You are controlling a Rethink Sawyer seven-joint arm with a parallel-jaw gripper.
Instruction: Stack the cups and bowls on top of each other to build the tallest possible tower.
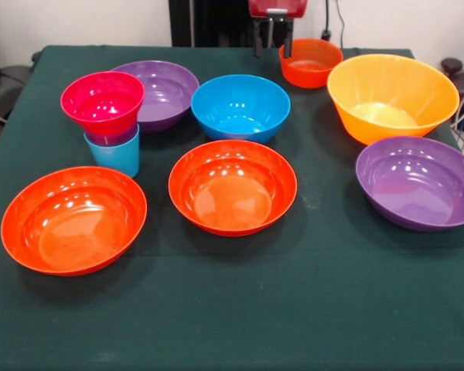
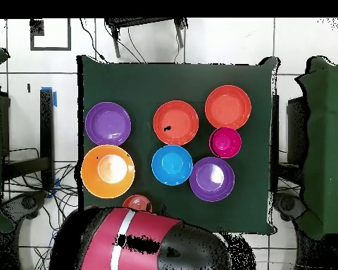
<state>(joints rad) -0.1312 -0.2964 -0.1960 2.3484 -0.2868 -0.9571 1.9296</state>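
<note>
The gripper (image 1: 272, 45) hung with its fingers parted and empty at the desk's (image 1: 216, 325) 12 o'clock edge, just beside the small orange bowl (image 1: 310, 62). The tower (image 1: 107, 124), at 10 o'clock, comprised the light blue cup (image 1: 114, 155), the purple cup and the pink bowl (image 1: 102, 101). Judged next: grasp the small orange bowl by its rim, keep it level, and centre it over the pink bowl before releasing.

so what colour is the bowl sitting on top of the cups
Pink; the bowl tops the cups, clearest in the front view.
</note>
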